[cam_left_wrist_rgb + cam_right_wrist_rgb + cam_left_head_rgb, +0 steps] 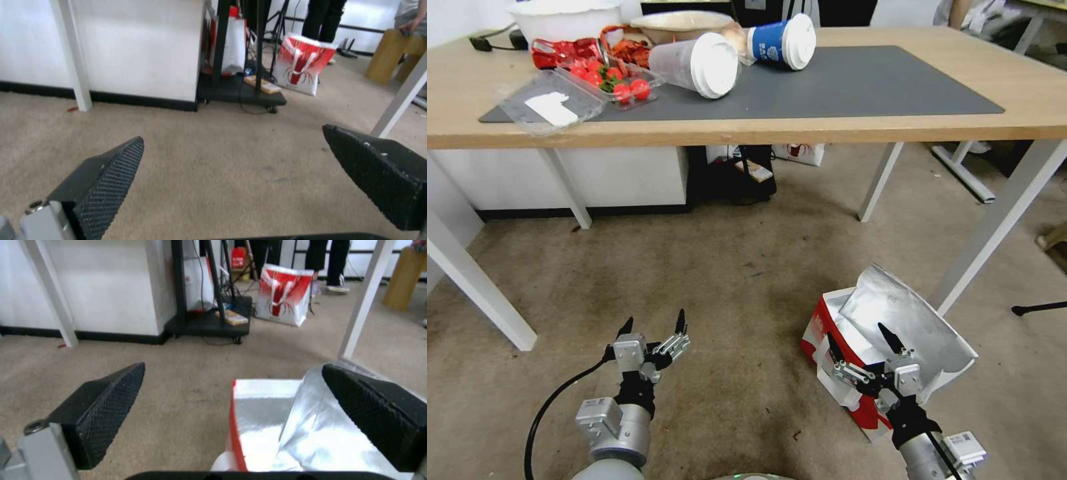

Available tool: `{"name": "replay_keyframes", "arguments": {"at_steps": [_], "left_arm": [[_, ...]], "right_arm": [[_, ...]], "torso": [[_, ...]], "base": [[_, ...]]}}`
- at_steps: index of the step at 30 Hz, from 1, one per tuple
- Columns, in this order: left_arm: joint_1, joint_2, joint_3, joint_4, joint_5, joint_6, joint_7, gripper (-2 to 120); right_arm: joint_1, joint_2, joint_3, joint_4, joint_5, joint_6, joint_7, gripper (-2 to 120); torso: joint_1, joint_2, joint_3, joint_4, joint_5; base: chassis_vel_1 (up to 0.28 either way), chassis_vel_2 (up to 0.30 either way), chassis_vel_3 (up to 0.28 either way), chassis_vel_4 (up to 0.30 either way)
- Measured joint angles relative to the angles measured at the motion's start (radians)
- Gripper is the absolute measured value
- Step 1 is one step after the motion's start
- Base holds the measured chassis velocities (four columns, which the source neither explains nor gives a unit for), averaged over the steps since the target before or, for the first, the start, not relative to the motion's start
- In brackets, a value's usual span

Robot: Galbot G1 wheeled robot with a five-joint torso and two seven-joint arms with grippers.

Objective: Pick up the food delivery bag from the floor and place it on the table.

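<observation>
The food delivery bag (pixel 854 313) stands on the floor (pixel 727 267) at the lower right. It is white with red edges, and its mouth is open with a silver foil flap raised. My right gripper (pixel 857 339) hangs open just over the bag's mouth. In the right wrist view one finger (pixel 373 413) is over the foil lining (pixel 285 426) and the other finger (pixel 106 406) is over bare floor beside the red edge. My left gripper (pixel 654 321) is open over empty floor to the left, holding nothing. The table (pixel 894 127) with its grey mat (pixel 860 87) stands ahead.
On the mat's left part lie a clear cup (pixel 697 65) and a blue cup (pixel 784 43) on their sides, beside an open box of tomatoes (pixel 617 83). A white table leg (pixel 994 227) stands close behind the bag. A red-and-white paper bag (pixel 285 295) and a black stand (pixel 209 323) sit under the table.
</observation>
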Motion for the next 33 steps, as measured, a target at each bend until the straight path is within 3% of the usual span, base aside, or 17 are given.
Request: {"name": "replay_keyframes", "arguments": {"at_steps": [5, 10, 17, 20, 23, 24, 27, 33], "left_arm": [[-0.002, 0.002, 0.0, 0.005, 0.032, -0.01, 0.001, 100], [-0.002, 0.004, 0.0, 0.005, 0.041, -0.014, 0.001, 100], [0.01, 0.01, 0.004, -0.011, 0.047, -0.016, 0.002, 100], [0.012, 0.01, 0.004, -0.015, 0.048, -0.016, 0.005, 100], [0.023, 0.007, 0.007, -0.022, 0.053, -0.013, 0.013, 100], [0.023, 0.007, 0.007, -0.022, 0.053, -0.013, 0.013, 100], [0.025, -0.005, 0.012, -0.015, 0.066, -0.013, 0.013, 100], [0.019, -0.013, 0.008, -0.005, 0.065, -0.009, 0.013, 100]], "right_arm": [[0.038, -0.116, 0.092, -0.043, 0.14, 0.022, -0.055, 100], [0.055, -0.182, 0.146, -0.08, 0.215, 0.031, -0.1, 100], [0.131, -0.421, 0.234, -0.25, 0.389, 0.059, -0.184, 100], [0.149, -0.467, 0.24, -0.293, 0.415, 0.057, -0.203, 100], [0.211, -0.595, 0.222, -0.417, 0.438, 0.042, -0.22, 100], [0.211, -0.595, 0.222, -0.417, 0.438, 0.042, -0.22, 100], [0.3, -0.707, 0.167, -0.568, 0.43, 0.033, -0.192, 100], [0.315, -0.773, 0.158, -0.66, 0.4, 0.006, -0.249, 100]], "torso": [[0.0, 0.002, 0.0, 0.0002, 0.0004], [0.001, 0.003, 0.0, -0.0001, 0.0003], [0.001, 0.004, 0.0, 0.0001, 0.0004], [0.001, 0.005, 0.0, 0.0001, 0.0004], [0.001, 0.005, 0.0, 0.0, 0.0001], [0.001, 0.005, 0.0, 0.0, 0.0001], [0.001, 0.006, 0.0, 0.0004, 0.0001], [0.001, 0.006, 0.0, -0.0001, 0.0001]], "base": [[0.0, 0.0, 0.0, 0.0], [0.0, 0.0, 0.0, 0.0], [0.0, 0.0, 0.0, 0.0], [0.0, 0.0, 0.0, 0.0], [0.0, 0.0, 0.0, 0.0], [0.0, 0.0, 0.0, 0.0], [0.0, 0.0, 0.0, 0.0], [0.0, 0.0, 0.0, 0.0]]}}
